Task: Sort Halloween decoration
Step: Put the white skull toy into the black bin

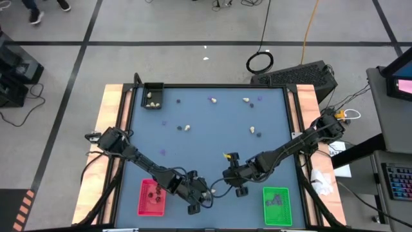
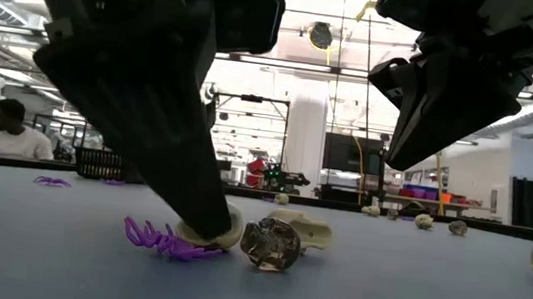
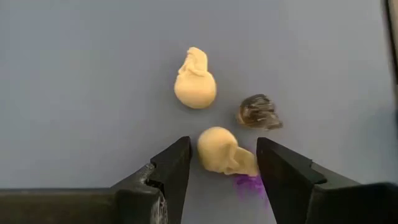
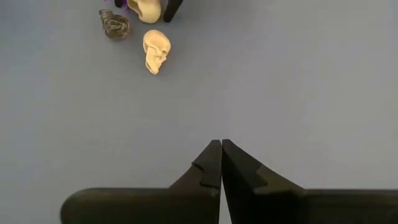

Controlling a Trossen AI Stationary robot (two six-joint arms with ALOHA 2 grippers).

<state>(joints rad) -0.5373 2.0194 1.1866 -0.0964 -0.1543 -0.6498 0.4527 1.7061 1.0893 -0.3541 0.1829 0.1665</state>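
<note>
My left gripper (image 3: 222,163) is open near the table's near edge, low over the blue mat. Its fingers stand on either side of a cream-white skull (image 3: 221,151), which lies on the mat partly over a flat purple bit (image 3: 249,184). Just beyond lie a second cream skull (image 3: 194,84) and a dark translucent skull (image 3: 259,112). In the low view the same cluster shows as the purple bit (image 2: 161,240), dark skull (image 2: 271,244) and cream skull (image 2: 306,230). My right gripper (image 4: 221,163) is shut, holds nothing and hovers above the mat (image 2: 441,119), right of the cluster. My left gripper comes at the cream skull from above, slanting down, with one finger (image 3: 280,171) close beside the skull's narrow end (image 3: 249,165) and the other finger apart from it. The skull lies on the mat. I cannot tell whether the near finger touches it.
A red tray (image 1: 143,205) sits left of my left gripper and a green tray (image 1: 265,207) right of my right gripper, both at the near edge. A black tray (image 1: 152,87) with cream lumps is at the far left corner. More trinkets lie scattered across the mat's far half (image 1: 246,100).
</note>
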